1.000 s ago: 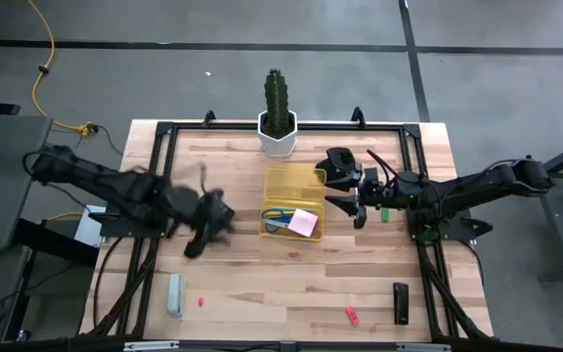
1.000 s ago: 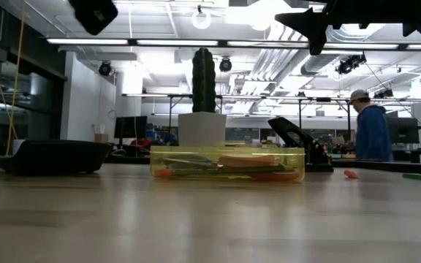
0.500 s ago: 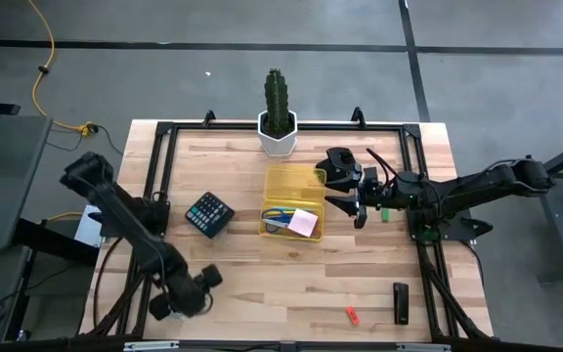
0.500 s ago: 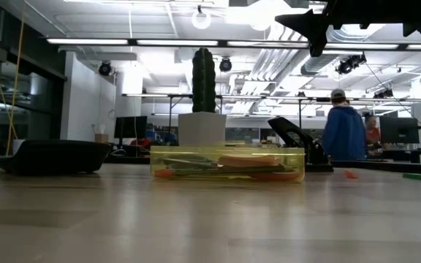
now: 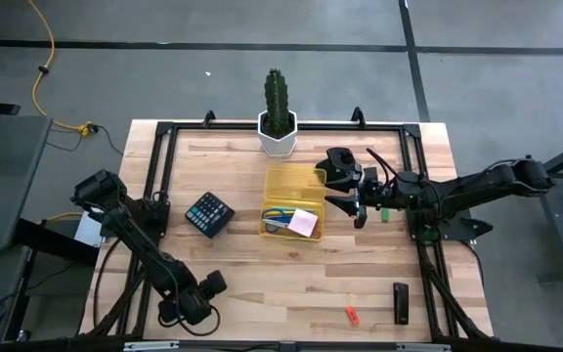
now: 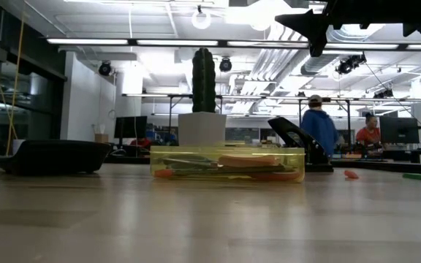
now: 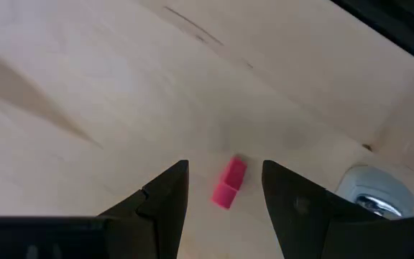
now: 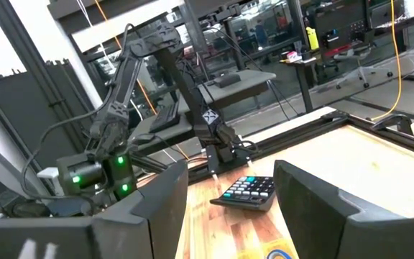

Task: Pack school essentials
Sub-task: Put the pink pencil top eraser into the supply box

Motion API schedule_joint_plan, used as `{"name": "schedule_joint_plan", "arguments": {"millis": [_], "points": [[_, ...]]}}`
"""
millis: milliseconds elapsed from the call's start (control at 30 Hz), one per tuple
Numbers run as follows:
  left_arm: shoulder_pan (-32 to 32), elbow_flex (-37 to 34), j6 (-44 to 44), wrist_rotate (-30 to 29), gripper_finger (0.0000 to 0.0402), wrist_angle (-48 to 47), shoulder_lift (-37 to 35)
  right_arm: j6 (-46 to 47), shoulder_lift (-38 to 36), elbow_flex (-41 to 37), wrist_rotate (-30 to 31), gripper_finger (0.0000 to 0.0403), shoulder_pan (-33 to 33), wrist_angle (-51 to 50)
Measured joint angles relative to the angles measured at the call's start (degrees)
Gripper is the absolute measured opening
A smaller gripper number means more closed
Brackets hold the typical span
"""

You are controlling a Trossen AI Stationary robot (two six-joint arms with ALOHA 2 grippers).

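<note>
At the table's front-left corner, the left gripper hovers low over the pale wooden table, fingers spread apart. The left wrist view shows a small pink-red plastic block lying flat on the wood, in line with the gap between the two dark fingers, not touching either. Beside it sits a rounded grey-white object, partly cut off; identity unclear.

Handling judgement: the block looks rigid, very light, smooth-sided. It should not deform, but it could skate or flip if one finger meets it first. Best hold is across the two long sides near the middle, fingers square to its length and brought right down to the wood.

Further back, a black pocket calculator lies apart from the rest. At centre, a shallow translucent yellow plastic tray already holds blue-handled scissors and a square pink sticky-note pad; the low view shows the contents lying flat below the rim. Behind the tray stands a green cactus in a white pot.

Right of the tray, the right gripper waits above the table, its fingers parted and empty. A small green piece lies under that arm. Near the front edge lie a small red piece and a narrow black oblong item, all still unpacked.
</note>
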Motion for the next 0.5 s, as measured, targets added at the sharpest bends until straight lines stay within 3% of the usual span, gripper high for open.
{"name": "schedule_joint_plan", "arguments": {"millis": [333, 500], "points": [[0.4, 0.2, 2.1, 0.8, 0.0166, -1.6, 2.6, 0.0, 0.0, 0.0, 0.0, 0.0200, 0.0, 0.0], [0.4, 0.2, 5.3, 1.2, 0.0139, -1.2, 2.6, 0.0, 0.0, 0.0, 0.0, 0.0200, 0.0, 0.0]]}}
